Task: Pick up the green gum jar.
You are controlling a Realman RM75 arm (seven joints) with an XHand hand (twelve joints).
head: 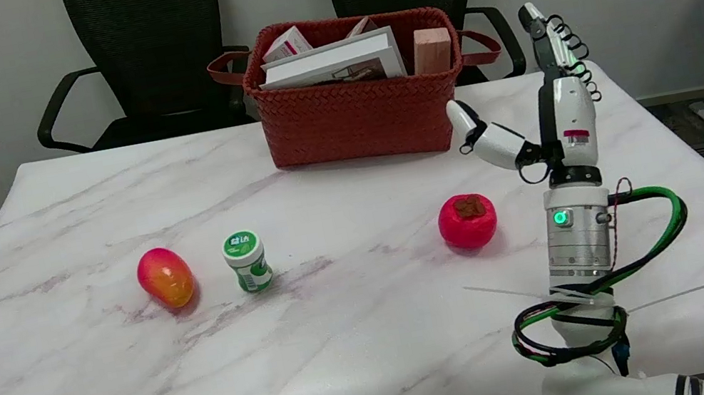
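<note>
The right hand (550,112) is hovering over the right side of the tabletop (363,340), fingers spread and pointing up, holding nothing. The green gum jar (247,261) is standing upright well to its left, just right of a mango (165,277). A red persimmon (467,220) is sitting near the hand, with a woven basket (363,119) lying farther back.

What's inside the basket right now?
The basket holds a large white book lying across the top, a small white-and-pink box and a pink block. Anything under the book is hidden.
</note>
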